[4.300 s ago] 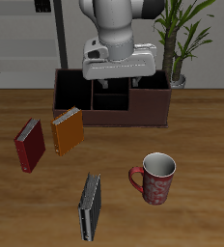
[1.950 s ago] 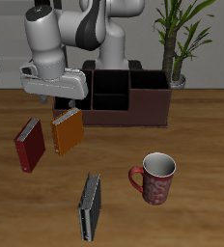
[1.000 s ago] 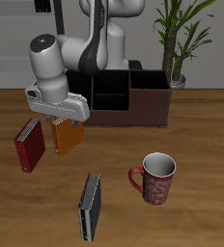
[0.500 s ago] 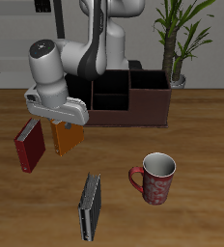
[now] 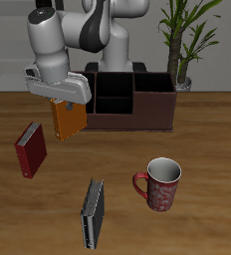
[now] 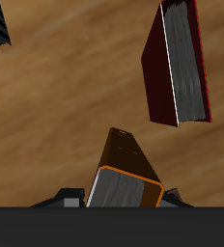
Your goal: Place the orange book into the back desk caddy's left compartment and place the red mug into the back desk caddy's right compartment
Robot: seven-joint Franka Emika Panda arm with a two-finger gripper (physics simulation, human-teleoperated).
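My gripper is shut on the orange book and holds it by its top edge, lifted above the table in front of the back desk caddy. In the wrist view the orange book hangs from between my fingers with its pale page edges showing. The caddy's wide end compartment is just behind the book, partly hidden by my arm. The red mug stands upright nearer the table's front edge, handle toward the books.
A dark red book stands on the table beside the spot under the held book; it also shows in the wrist view. A grey-black book stands near the front edge. A potted plant is behind the caddy.
My gripper came down onto the orange book, closed on it, and has now lifted it up off the table toward the caddy.
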